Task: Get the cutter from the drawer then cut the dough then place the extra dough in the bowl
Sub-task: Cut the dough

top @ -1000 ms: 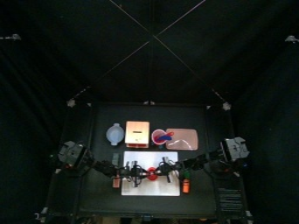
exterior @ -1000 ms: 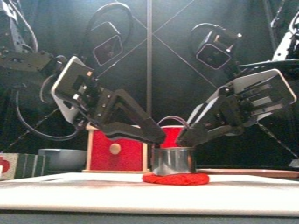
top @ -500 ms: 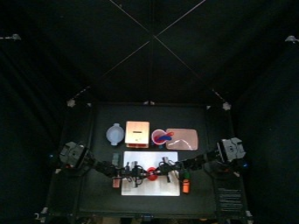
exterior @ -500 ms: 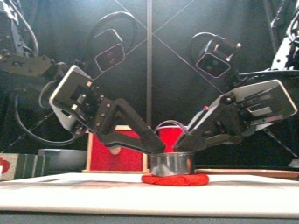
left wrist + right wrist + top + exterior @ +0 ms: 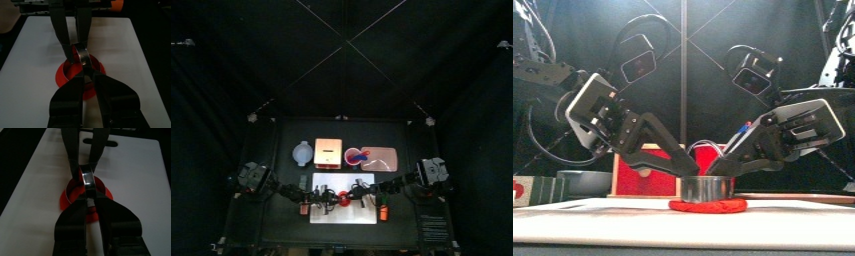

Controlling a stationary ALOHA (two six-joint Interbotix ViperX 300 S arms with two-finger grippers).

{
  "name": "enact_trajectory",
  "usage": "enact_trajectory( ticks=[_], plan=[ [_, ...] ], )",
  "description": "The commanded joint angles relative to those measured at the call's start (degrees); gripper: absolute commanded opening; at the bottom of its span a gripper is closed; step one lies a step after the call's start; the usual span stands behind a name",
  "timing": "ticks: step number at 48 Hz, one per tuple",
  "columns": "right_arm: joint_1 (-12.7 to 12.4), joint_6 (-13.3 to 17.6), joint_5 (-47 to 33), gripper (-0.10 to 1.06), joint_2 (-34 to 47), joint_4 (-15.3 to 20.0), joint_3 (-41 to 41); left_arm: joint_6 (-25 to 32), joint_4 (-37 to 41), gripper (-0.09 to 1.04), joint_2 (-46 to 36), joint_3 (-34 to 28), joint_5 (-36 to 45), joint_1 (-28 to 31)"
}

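You are squeezing the cutter (image 5: 710, 187) two-handed
Left gripper (image 5: 683, 181) and right gripper (image 5: 735, 178) are both pinching it, dough (image 5: 708, 207) lying just beneath.

Top view dim overall: curtains (image 5: 342, 60) black, board (image 5: 345, 214) under jaws only bright patch, slightly washed out. Front view brighter: glare on cutter (image 5: 710, 187) wall between jaws, backdrop behind jaws dark. Wrist views: board dim grey with blurry shadows, jaws near lens dark, soft; cutter rim at jaw tips glints.

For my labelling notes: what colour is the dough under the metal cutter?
The dough under the cutter is red, best seen in the front view.
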Motion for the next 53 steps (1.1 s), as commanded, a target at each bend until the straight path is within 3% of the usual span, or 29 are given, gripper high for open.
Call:
enact_trajectory(
  ticks=[1, 12, 18, 28, 39, 53],
  plan=[
    [1.14, -0.18, 3.08, 0.44, -2.72, 0.00, 0.88, 0.26, -0.18, 0.58, -2.11, -0.44, 1.49, 0.18],
    [3.16, -0.18, 12.22, 0.48, -10.55, 0.62, -1.85, 4.31, 0.62, 0.64, -6.06, -1.58, 1.49, 2.99],
    [3.16, 0.09, 16.61, 0.58, -11.25, 0.97, -3.34, 6.68, 0.62, 0.73, -6.42, -2.55, 1.49, 3.52],
    [3.08, 0.44, 17.14, 0.75, -10.63, 1.32, -4.48, 8.17, 0.44, 0.85, -6.86, -3.16, 1.49, 3.52],
    [2.99, 0.44, 19.86, 0.77, -11.60, 1.67, -5.98, 9.84, 1.58, 0.80, -9.49, -0.44, -0.70, 2.11],
    [2.81, 0.53, 32.17, 0.77, -12.92, 1.67, -10.63, 9.93, -0.35, 0.63, -5.10, 0.00, -1.05, 2.11]
  ],
)
